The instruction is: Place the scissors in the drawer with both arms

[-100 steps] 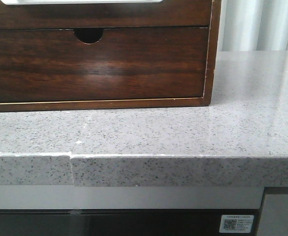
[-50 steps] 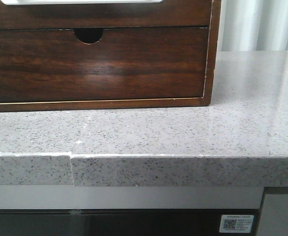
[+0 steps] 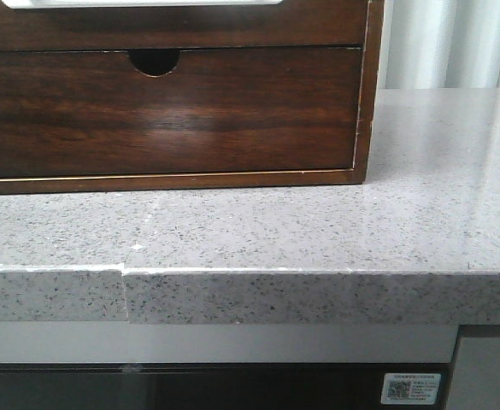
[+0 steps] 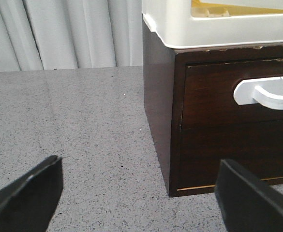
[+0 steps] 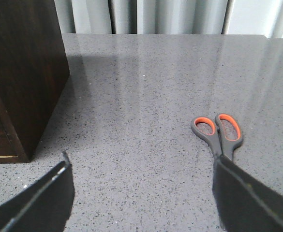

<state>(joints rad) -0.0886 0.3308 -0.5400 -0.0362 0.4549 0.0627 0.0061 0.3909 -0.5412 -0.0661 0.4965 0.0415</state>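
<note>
Fingers were nowhere in the front view, so from there I could not judge either gripper. That view gave me only the cabinet (image 3: 173,111) sitting on the grey speckled counter (image 3: 335,239): the lower drawer front with its half-round notch (image 3: 154,60), and above it a strip of the drawer (image 3: 181,24) I wanted, with its white patch (image 3: 143,2) cut off at the upper edge. Both fronts looked closed. No scissors showed there.

Through the left wrist camera, the left gripper (image 4: 139,193) stood wide open with nothing between its dark fingertips (image 4: 30,193), hovering over bare counter. The cabinet corner lay ahead and toward the right finger side, and the drawer's white handle (image 4: 264,92) was up on the front face, well apart from the fingers. A white tray (image 4: 214,24) sat on top of the cabinet.

Through the right wrist camera, the right gripper (image 5: 141,193) was likewise spread wide and empty. The scissors (image 5: 218,135) lay flat on the counter, grey with orange-lined loops, the loops pointing away from the camera and the blades running back under the right-hand finger (image 5: 252,198), which hid them. Their long axis ran roughly along the gripper's approach, across the line between the fingertips.

I judged the right arm the nearer one for the scissors, needing a sideways shift to centre them, and the left arm better placed for the drawer's handle.
</note>
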